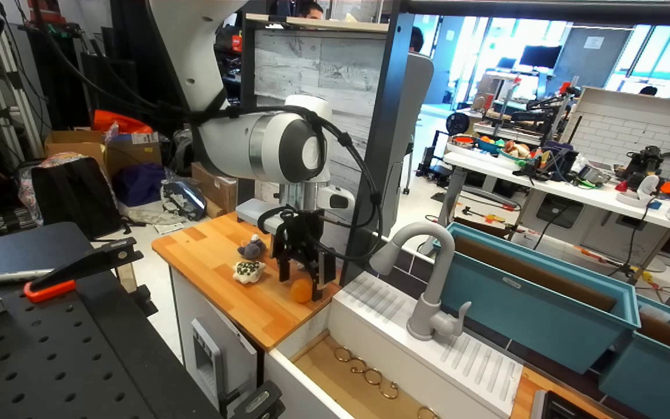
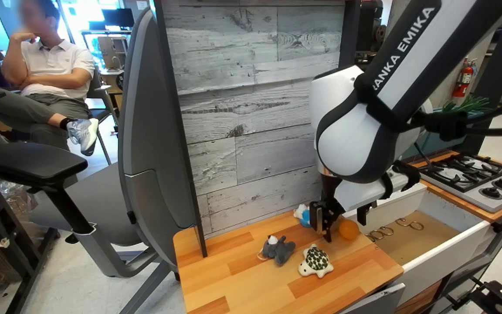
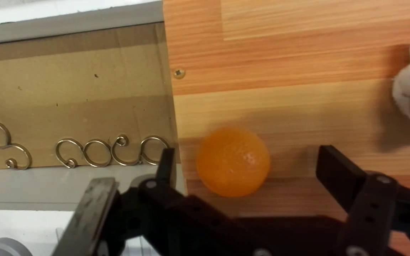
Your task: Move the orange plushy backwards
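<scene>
The orange plushy is a small round bright orange thing on the wooden counter, close to the edge by the open drawer. It also shows in an exterior view and in the wrist view. My gripper points down over it with its fingers wide apart. In the wrist view the plushy lies between the fingers, nearer the left one, with a gap on each side. I cannot tell exactly how high the fingertips are above the counter. Nothing is held.
A white and green turtle plushy, a grey plushy and a blue and white plushy lie on the counter. The open drawer holds metal rings. A grey wood-look panel stands behind; a tap rises beyond the drawer.
</scene>
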Controlling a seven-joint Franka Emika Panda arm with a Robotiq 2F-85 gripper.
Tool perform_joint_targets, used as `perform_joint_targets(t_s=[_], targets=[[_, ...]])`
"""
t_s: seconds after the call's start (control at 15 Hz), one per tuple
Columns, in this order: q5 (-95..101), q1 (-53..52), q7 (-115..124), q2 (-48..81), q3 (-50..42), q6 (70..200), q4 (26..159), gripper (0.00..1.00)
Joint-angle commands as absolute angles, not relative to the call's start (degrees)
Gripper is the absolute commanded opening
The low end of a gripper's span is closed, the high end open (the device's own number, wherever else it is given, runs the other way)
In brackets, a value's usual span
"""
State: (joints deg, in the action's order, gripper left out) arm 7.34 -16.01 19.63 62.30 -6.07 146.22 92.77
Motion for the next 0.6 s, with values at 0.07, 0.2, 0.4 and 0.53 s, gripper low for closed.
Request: perform_joint_targets(t_s=[0.07, 0.2, 0.4, 0.53], targets=[[7.4, -16.2, 17.2, 55.9, -5.2, 147.3, 100.0, 1.00], [8.0, -17.0, 17.8, 52.1, -6.0, 148.5, 104.6, 1.00], [8.4, -17.9, 19.3, 46.2, -7.2, 149.1, 111.5, 1.00], [8.2, -17.2, 18.3, 42.6, -6.5, 148.7, 115.6, 1.00]])
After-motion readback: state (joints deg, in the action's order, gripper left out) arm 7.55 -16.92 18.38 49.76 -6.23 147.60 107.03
